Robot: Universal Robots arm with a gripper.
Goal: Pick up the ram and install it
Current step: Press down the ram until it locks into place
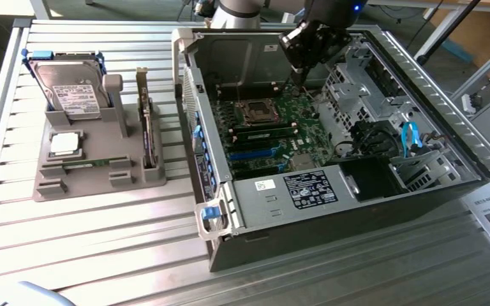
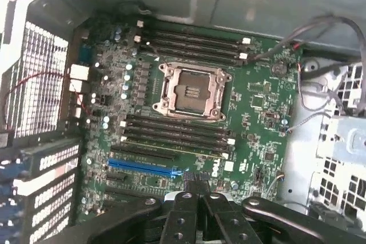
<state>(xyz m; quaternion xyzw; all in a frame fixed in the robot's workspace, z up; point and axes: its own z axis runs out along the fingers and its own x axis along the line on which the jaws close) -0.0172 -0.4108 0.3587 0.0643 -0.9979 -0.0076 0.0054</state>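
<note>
Green and thin, the ram [image 1: 87, 163] seems to lie flat in the grey holder [image 1: 53, 185] on the surface [image 1: 100, 255], beside the hard drive [image 1: 71, 86] and the upright card [image 1: 147, 127]; we cannot be sure. The end effector [image 1: 300, 81] hangs pressed together and empty over the motherboard [image 2: 257, 101] in the open computer case [image 1: 415, 76]. We judge that pickup and seating both remain, with the case wall between.

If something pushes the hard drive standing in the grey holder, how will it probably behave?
The hard drive looks like a rigid metal box, so it is probably stiff and rather heavy. It stands on edge in the grey holder, so a push might tip it.
</note>
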